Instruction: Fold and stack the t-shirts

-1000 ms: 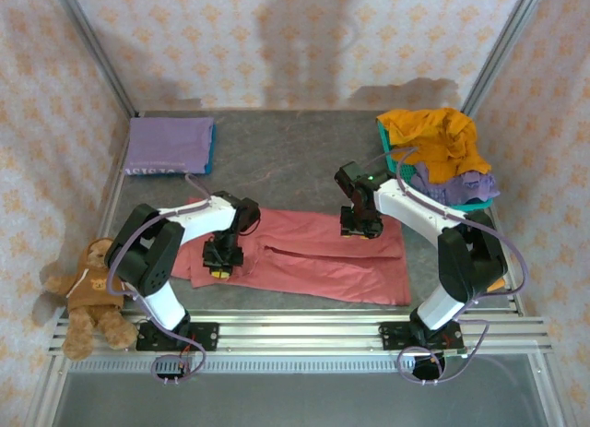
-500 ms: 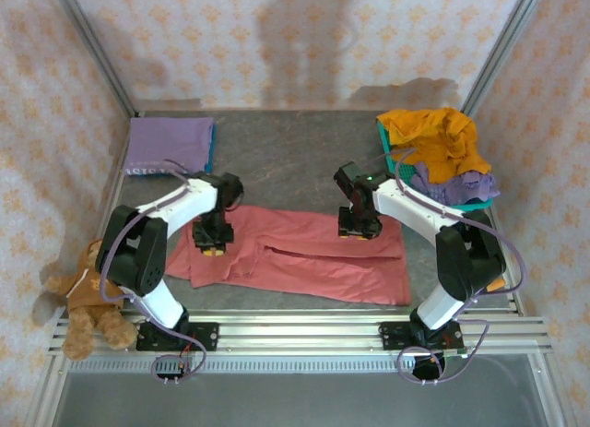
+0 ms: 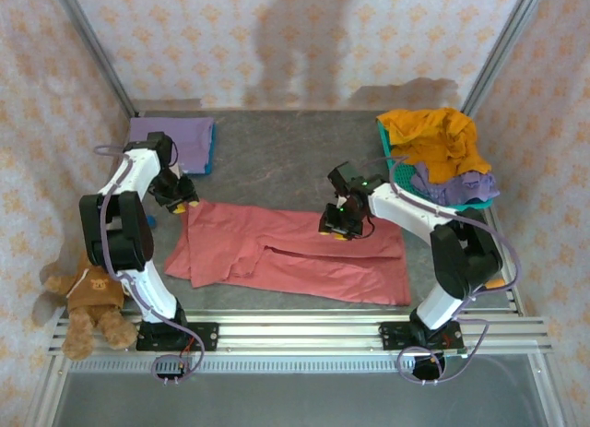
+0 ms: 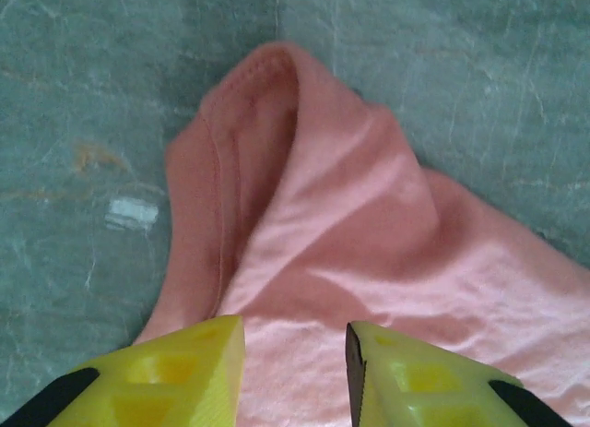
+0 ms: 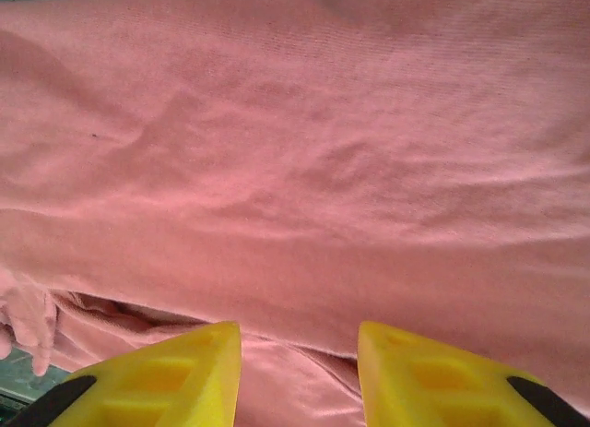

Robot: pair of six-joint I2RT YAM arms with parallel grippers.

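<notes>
Well, the red t-shirt (image 3: 295,252) lies partly folded on the grey table (image 3: 277,160), to the left of the teal basket (image 3: 389,155) and nearer to the arm bases. The right gripper (image 3: 339,226) is over the middle of this shirt, just left of the basket. Its yellow fingers (image 5: 184,358) stand partly apart with red cloth below them, and whether some cloth is caught between them I cannot tell. The left gripper (image 3: 177,198) is at the shirt's far left corner, well left of the basket. Its fingers (image 4: 198,353) are also partly apart, above a raised fold of the hem, and they grip nothing. In the basket the orange t-shirt (image 3: 433,136) lies in a heap on a lavender t-shirt (image 3: 452,185). Far to the left of the basket a folded lavender t-shirt (image 3: 171,141) lies flat. A brown teddy bear (image 3: 90,284) sits far left of the basket, at the near edge
</notes>
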